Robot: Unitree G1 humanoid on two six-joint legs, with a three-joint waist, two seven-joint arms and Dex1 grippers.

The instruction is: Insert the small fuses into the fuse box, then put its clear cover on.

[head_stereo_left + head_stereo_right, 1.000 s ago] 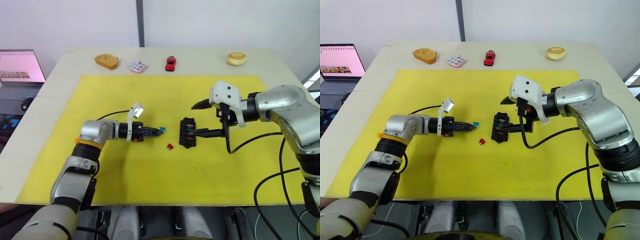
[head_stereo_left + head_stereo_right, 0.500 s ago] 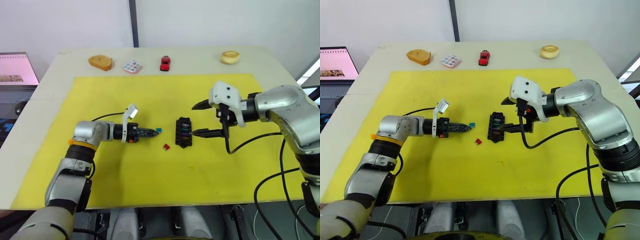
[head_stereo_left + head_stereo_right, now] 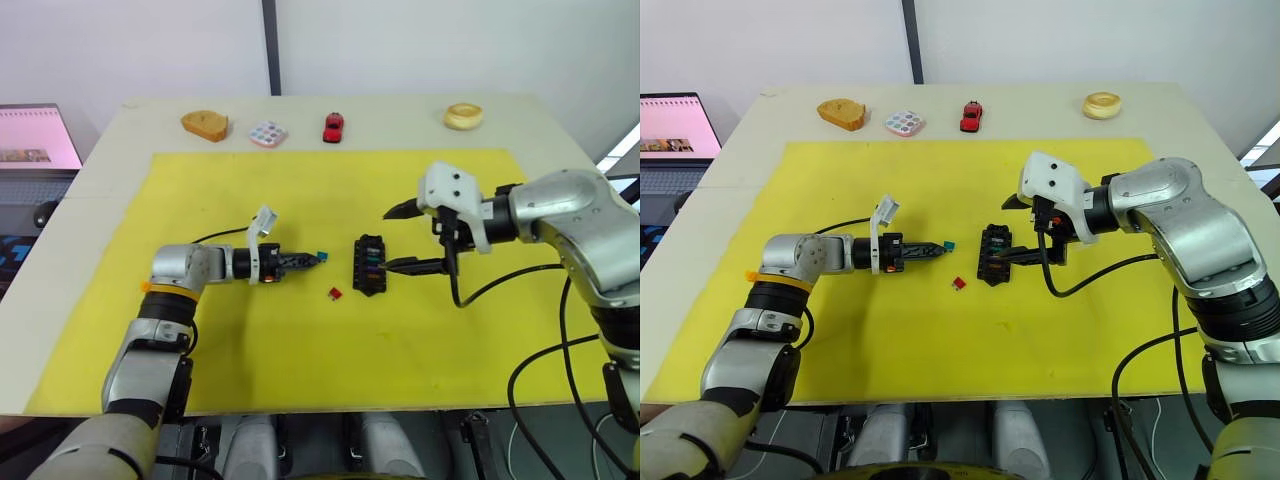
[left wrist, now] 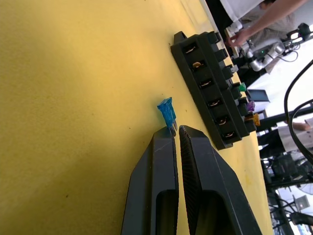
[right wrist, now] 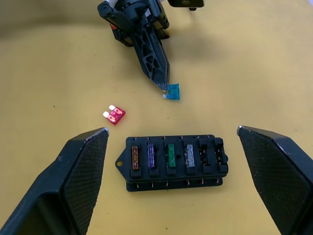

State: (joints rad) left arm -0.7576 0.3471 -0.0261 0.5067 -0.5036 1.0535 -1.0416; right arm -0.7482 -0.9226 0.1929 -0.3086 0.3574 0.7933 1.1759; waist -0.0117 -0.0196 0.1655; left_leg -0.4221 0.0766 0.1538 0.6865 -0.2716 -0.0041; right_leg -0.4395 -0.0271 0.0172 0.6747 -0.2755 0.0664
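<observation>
A pale counter (image 3: 110,150) against a white wall carries a yellow mat (image 3: 250,330). Mid-mat sits the fuse box (image 5: 172,161), four fuses seated. The right gripper (image 5: 171,147) spreads wide around it. The left gripper (image 4: 177,131), jaws nearly closed, pinches the teal fuse (image 4: 167,111); the red fuse (image 5: 114,115) lies loose nearby.

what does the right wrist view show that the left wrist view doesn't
Seen in the right wrist view and not the left: the red fuse lying loose on the yellow mat, and the amber, purple, green and grey fuses seated in a row from above, with two slots free.

Seen in the left wrist view and not the right: people in the background past the table edge.

Both share the fuse box, the mat, and the left gripper pinching the teal fuse by its prongs.
</observation>
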